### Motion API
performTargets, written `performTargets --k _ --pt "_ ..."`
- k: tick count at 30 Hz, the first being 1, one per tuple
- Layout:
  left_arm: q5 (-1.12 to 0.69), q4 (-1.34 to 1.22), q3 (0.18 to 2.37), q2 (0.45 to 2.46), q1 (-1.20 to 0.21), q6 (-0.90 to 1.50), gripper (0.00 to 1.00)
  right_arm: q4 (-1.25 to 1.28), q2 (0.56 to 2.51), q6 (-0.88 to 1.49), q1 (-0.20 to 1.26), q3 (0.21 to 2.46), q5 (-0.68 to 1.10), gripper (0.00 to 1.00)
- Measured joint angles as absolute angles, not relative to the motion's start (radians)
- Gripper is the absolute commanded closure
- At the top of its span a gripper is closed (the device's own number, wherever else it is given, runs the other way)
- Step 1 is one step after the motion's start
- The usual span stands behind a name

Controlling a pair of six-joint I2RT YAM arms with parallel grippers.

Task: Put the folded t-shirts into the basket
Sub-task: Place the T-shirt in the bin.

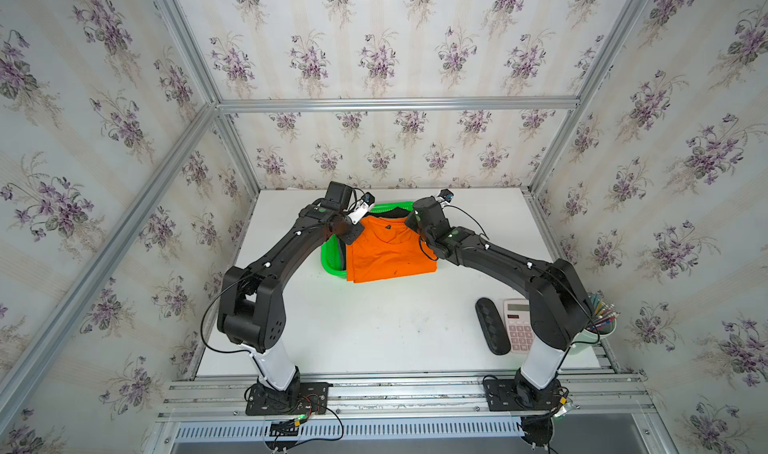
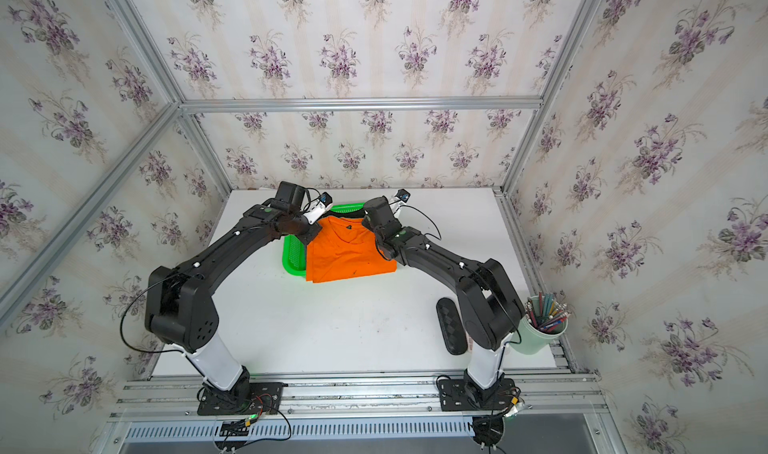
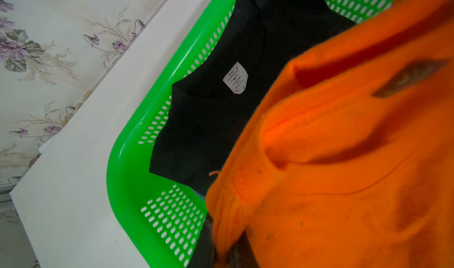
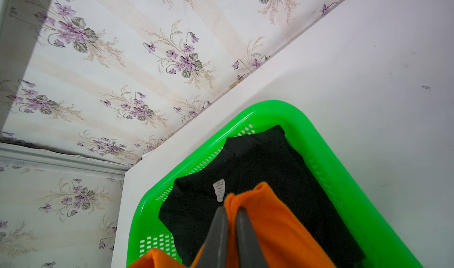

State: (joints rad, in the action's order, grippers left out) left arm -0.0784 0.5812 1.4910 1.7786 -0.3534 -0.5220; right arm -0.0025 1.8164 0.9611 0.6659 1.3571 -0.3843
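Cloth of the orange t-shirt (image 4: 270, 230) sat pinched between the narrow-set fingers (image 4: 218, 230) of the right gripper (image 4: 232, 215), a fold bunching up just past their tips. The left gripper (image 3: 226, 249) was likewise clamped on the shirt's opposite corner, its dark fingers mostly buried in fabric. In both top views the shirt stretched between the two grippers above the green basket (image 1: 330, 260), its near edge overhanging the basket's near rim over the table (image 1: 374, 327). Below it, inside the basket, lay the black t-shirt (image 3: 216, 107), white label up.
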Motion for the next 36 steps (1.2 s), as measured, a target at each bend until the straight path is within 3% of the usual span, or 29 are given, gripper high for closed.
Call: performTargets --k 16,27,29,31,34,36 --pt "-0.093 0.534 1.572 1.965 -0.32 -0.634 1.0 0.032 1.955 1.071 0.619 1.4 -0.303 0.92" --pt "-0.102 0.513 1.558 1.968 -0.286 -0.64 1.0 0.032 2.009 1.099 0.609 1.473 -0.246 0.9" --pt "-0.102 0.506 1.551 1.968 -0.272 -0.629 1.0 0.035 2.022 1.099 0.601 1.493 -0.233 0.86" --pt "-0.104 0.494 1.551 1.968 -0.26 -0.624 1.0 0.045 2.034 1.1 0.588 1.514 -0.21 0.7" --pt "-0.105 0.484 1.559 1.973 -0.249 -0.614 0.81 0.063 2.038 1.091 0.567 1.53 -0.188 0.51" --pt "-0.1 0.481 1.58 1.983 -0.249 -0.596 0.11 0.078 2.035 1.073 0.556 1.53 -0.168 0.43"
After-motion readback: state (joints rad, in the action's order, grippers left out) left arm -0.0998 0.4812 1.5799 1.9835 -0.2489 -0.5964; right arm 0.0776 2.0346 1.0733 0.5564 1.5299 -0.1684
